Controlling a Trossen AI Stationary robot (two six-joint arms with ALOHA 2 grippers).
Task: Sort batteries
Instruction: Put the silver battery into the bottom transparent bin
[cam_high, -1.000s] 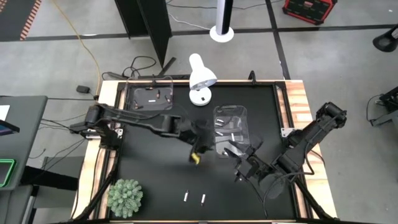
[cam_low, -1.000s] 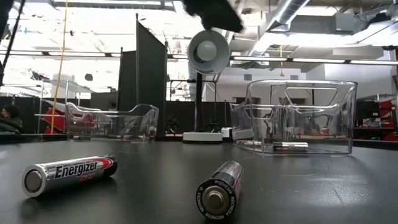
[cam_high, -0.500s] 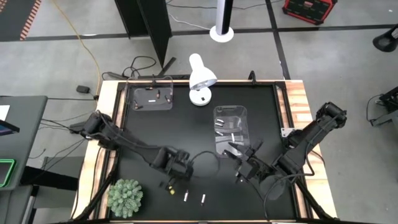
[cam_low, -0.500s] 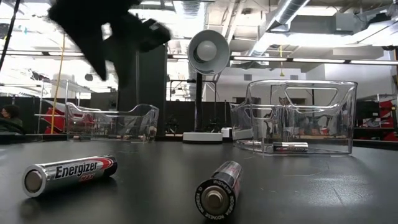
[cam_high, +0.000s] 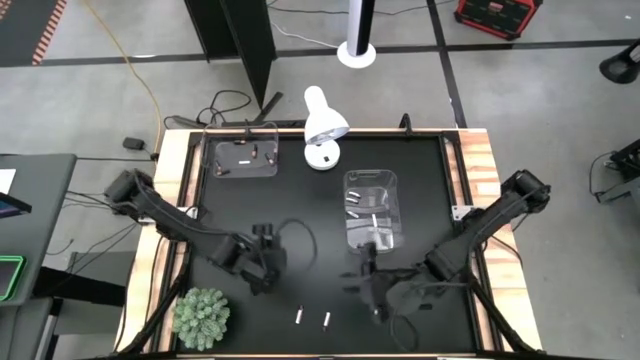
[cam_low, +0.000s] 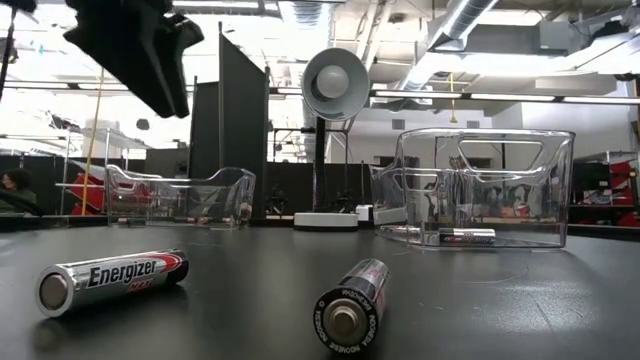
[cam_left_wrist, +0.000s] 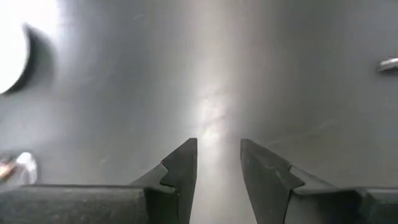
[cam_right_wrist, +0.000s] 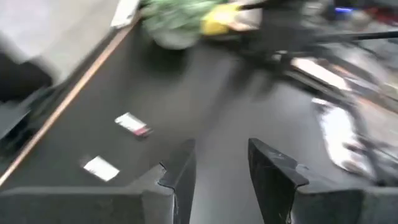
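High view: left gripper (cam_high: 266, 272) and right gripper (cam_high: 375, 295) raised over the black table (cam_high: 300, 215), two batteries (cam_high: 312, 319) loose near its front edge between them.
Low view: both batteries lie on the table, bins (cam_low: 485, 185) behind.
Left wrist: fingers (cam_left_wrist: 180, 168) apart, empty.
Right wrist: fingers (cam_right_wrist: 180, 174) apart, empty; batteries beyond.

Two batteries (cam_high: 312, 319) near front edge; both arms raised over table (cam_high: 420, 180).

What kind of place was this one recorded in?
Probably a robotics lab or workshop: a black table with two mounted arms, exposed ceiling ducts with strip lights, dark partition panels and cables on a concrete floor.
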